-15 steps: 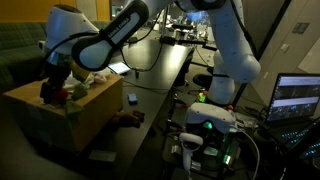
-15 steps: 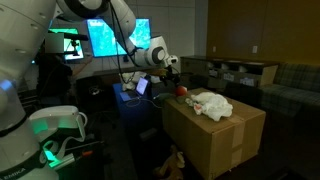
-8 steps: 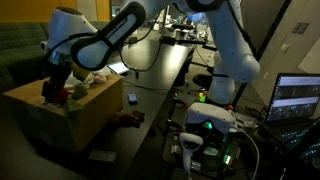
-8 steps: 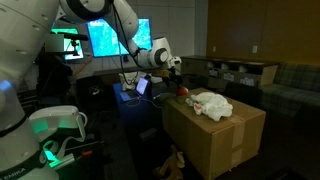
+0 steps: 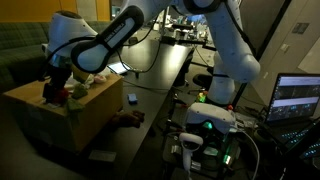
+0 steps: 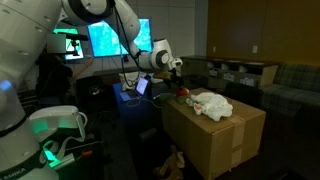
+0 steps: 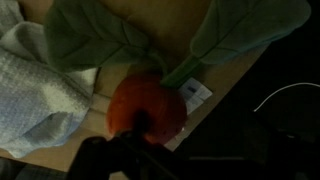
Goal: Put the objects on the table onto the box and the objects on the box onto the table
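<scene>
Cardboard box (image 6: 215, 138) on dark table (image 5: 152, 88); dim room

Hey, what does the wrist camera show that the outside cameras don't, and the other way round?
Only the wrist view shows detail: the green leaves on the orange plush toy, its small white tag and the weave of the white cloth. Only an exterior view shows the surroundings: the whole cardboard box, the arm reaching over it and the lit monitors behind. Both show the gripper just above the toy, beside the cloth on the box top.
</scene>
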Controlling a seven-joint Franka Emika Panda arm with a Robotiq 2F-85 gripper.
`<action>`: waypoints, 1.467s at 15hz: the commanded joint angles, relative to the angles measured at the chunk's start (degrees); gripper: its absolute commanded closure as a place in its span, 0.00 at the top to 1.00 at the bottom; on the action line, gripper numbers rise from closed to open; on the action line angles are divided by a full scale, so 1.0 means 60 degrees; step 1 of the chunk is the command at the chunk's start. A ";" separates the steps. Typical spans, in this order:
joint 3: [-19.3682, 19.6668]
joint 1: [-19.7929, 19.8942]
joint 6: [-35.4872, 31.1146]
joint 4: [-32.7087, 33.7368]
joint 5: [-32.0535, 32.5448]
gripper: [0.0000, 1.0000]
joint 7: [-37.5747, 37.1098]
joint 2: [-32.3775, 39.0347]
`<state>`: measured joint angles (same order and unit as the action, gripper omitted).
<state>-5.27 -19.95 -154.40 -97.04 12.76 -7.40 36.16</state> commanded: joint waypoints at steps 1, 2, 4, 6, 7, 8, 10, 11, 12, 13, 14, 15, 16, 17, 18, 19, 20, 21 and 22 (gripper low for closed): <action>0.0346 -0.0245 -0.0175 0.0436 0.0209 1.00 0.0004 0.0396; 0.0429 -0.0293 -0.0208 0.0463 0.0262 1.00 -0.0027 0.0460; 0.0499 -0.0304 -0.0196 0.0504 0.0274 0.89 -0.0007 0.0505; 0.0568 -0.0318 -0.0220 0.0467 0.0303 0.70 -0.0026 0.0478; 0.0620 -0.0338 -0.0250 0.0451 0.0350 0.64 -0.0051 0.0457; 0.0640 -0.0333 -0.0237 0.0445 0.0370 0.54 -0.0055 0.0427; 0.0720 -0.0359 -0.0279 0.0389 0.0486 0.39 -0.0074 0.0370; 0.0720 -0.0344 -0.0259 0.0369 0.0499 0.31 -0.0059 0.0328; 0.0755 -0.0361 -0.0274 0.0328 0.0543 0.24 -0.0082 0.0284; 0.0775 -0.0372 -0.0275 0.0324 0.0574 0.16 -0.0093 0.0279; 0.0804 -0.0385 -0.0295 0.0283 0.0623 0.09 -0.0102 0.0241; 0.0826 -0.0400 -0.0294 0.0276 0.0656 0.03 -0.0114 0.0227; 0.0866 -0.0432 -0.0278 0.0280 0.0690 0.01 -0.0142 0.0231; 0.0860 -0.0430 -0.0246 0.0270 0.0690 0.00 -0.0109 0.0210; 0.0847 -0.0427 -0.0142 0.0241 0.0690 0.03 -0.0064 0.0137; 0.0873 -0.0455 -0.0114 0.0211 0.0727 0.02 -0.0079 0.0079; 0.0755 -0.0377 0.0006 0.0142 0.0676 0.03 0.0072 -0.0039; 0.0678 -0.0321 0.0108 0.0030 0.0653 0.03 0.0169 -0.0209; 0.0656 -0.0309 0.0156 -0.0111 0.0669 0.03 0.0213 -0.0404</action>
<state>-1.18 -21.73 -154.71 -95.71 16.28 -7.27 37.17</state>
